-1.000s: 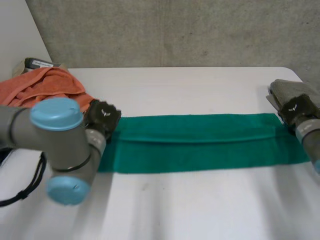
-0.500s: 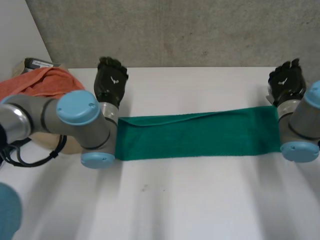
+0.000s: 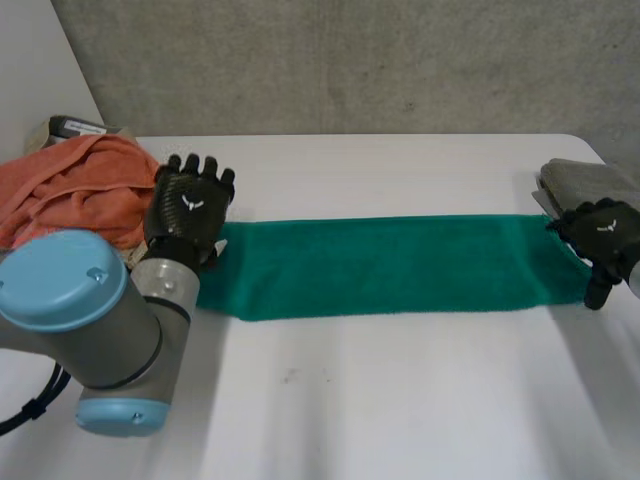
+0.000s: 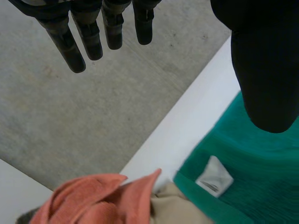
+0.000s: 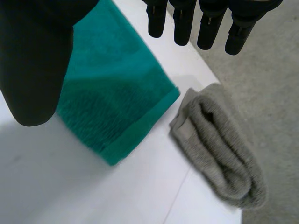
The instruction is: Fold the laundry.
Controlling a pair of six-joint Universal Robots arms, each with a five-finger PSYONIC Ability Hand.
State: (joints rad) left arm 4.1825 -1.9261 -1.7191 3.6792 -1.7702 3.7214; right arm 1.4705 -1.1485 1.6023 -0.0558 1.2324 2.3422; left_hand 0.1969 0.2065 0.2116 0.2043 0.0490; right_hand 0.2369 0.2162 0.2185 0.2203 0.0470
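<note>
— Laundry on the white table [image 3: 400, 400]: a green towel [image 3: 390, 265], laid flat as one long strip, running sideways from one hand to the other.
— Left end?
— Below the left hand [image 3: 187, 210]. Fingers [image 4: 65, 39] straight and apart, thumb [image 4: 266, 70] wide of them, clamped on nothing. Fingertips pointing out past the table's far edge, clear of the cloth. White label [image 4: 214, 175] face up near that corner of the green towel.
— And beside it?
— Orange cloth [image 3: 75, 185], heaped, just beyond that same end, with something beige showing under its edge.
— Right end?
— Right hand [image 3: 603, 235] over it, thumb above the cloth. Fingers [image 5: 208, 23] straight, spread, gripping nothing. Not resting on the green towel but held just off it.
— Anything past that?
— Grey towel [image 3: 585, 180], folded into a thick bundle, lying near the green corner but apart from it, toward the table's far right corner.
</note>
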